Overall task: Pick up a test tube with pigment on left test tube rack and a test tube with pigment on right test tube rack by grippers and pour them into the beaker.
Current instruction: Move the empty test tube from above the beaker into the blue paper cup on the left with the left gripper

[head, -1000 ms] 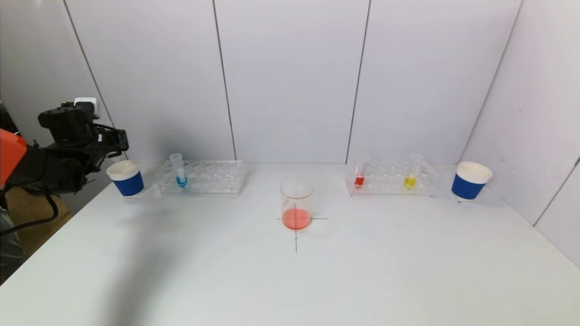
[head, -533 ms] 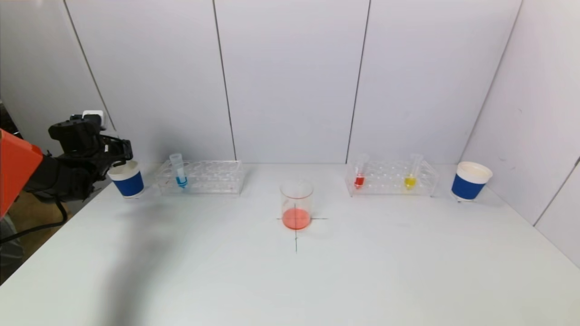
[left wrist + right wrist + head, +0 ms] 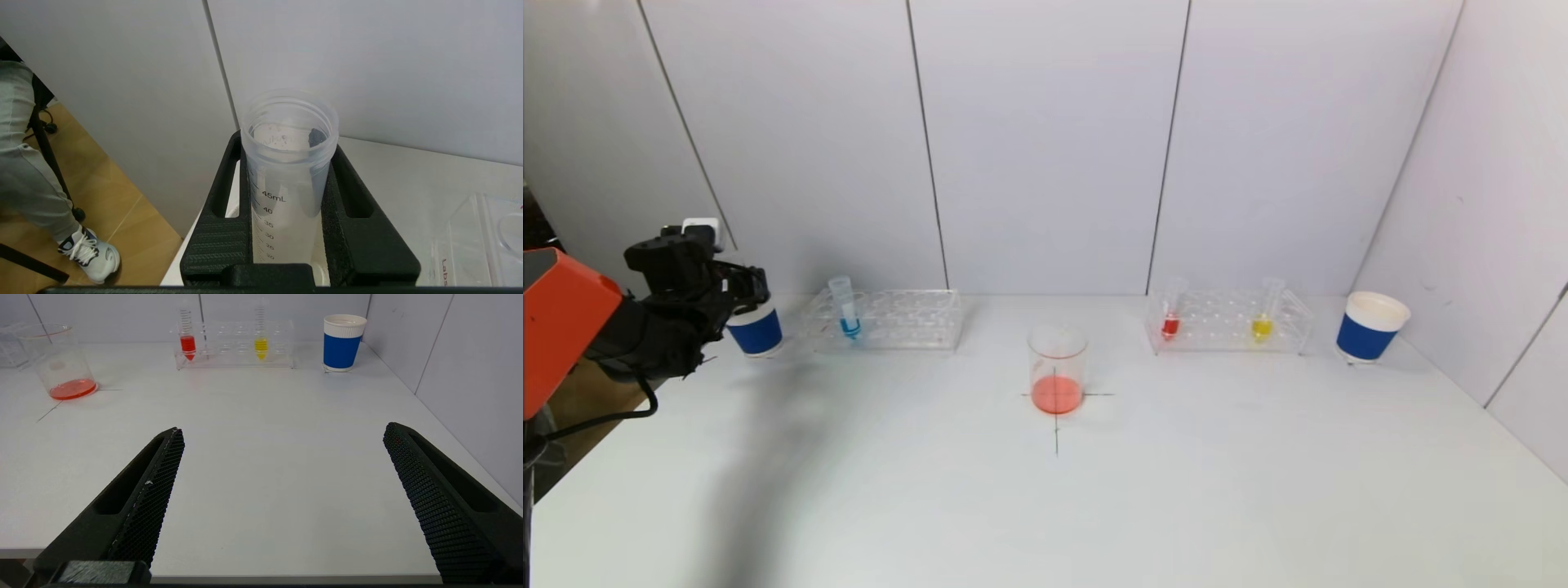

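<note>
Beaker [image 3: 1057, 369] centre of table [image 3: 1094, 506] | left test tube rack [image 3: 886, 319] far left, paper cup [image 3: 756, 327] beside | right test tube rack [image 3: 1229, 321] far right, second paper cup [image 3: 1370, 327] beside.

A white table [image 3: 1045, 506] carries two white paper cups with blue sleeves: one at the far left [image 3: 756, 329], another at the far right [image 3: 1369, 327]. A black cross [image 3: 1058, 433] marks the table's centre.
</note>
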`<state>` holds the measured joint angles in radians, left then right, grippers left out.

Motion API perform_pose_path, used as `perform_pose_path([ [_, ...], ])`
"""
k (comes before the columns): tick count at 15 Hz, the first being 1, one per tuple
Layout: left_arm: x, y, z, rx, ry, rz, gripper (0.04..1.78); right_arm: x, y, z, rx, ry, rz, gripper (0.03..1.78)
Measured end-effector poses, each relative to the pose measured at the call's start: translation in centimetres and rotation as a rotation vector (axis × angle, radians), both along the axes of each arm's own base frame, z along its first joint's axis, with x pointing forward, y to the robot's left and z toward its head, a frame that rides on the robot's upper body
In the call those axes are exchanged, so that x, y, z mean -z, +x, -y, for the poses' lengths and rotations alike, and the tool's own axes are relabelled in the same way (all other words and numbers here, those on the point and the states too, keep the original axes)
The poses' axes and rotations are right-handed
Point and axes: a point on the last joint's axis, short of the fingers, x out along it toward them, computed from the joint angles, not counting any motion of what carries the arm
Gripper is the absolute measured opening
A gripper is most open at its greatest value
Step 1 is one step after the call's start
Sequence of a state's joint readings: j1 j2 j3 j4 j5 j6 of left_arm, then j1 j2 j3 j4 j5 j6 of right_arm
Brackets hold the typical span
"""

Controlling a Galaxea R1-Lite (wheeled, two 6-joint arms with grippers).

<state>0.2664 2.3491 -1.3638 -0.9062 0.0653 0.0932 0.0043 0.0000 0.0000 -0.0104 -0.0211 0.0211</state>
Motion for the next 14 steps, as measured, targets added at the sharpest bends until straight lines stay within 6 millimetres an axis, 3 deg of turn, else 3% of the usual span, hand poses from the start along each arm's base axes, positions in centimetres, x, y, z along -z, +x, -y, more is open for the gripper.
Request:
perform_pose_path([
  [9,0.13,-0.35,0.1,0.0,-0.003,-0.01,0.53,0.0,0.0,0.0,0.0,0.0,0.0,1.77],
  [11,-0.23,-0.43,0.12,0.013,0.003,0.014,0.66,0.0,0.0,0.0,0.0,0.0,0.0,1.77],
  [14,-0.37,-0.55,0.13,0.021,0.006,0.026,1.09,0.0,0.0,0.0,0.001,0.0,0.0,1.77],
])
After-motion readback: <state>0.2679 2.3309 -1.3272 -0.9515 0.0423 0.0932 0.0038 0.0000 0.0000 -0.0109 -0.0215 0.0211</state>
